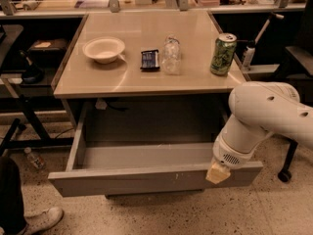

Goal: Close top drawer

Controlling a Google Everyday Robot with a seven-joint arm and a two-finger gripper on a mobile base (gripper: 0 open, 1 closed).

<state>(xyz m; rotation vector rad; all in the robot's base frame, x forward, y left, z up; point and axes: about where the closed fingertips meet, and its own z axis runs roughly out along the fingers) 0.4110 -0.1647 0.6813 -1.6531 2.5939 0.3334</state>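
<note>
Standing well out beneath the surface (pixel 146 82), the top drawer (pixel 142 181) has the gripper (pixel 217 173) at its front's right end; parted or closed, I cannot tell.

The beige table (pixel 146 80) bears 4 things in a row: a white bowl (pixel 103 49) at left, a dark packet (pixel 150 59), a clear plastic bottle (pixel 170 56) just beside it, a green can (pixel 223 54) near the right edge. 1 small bottle (pixel 35 159) lies on the speckled floor (pixel 274 214) at left. The gripper (pixel 217 173) hangs below the table's front right corner.
</note>
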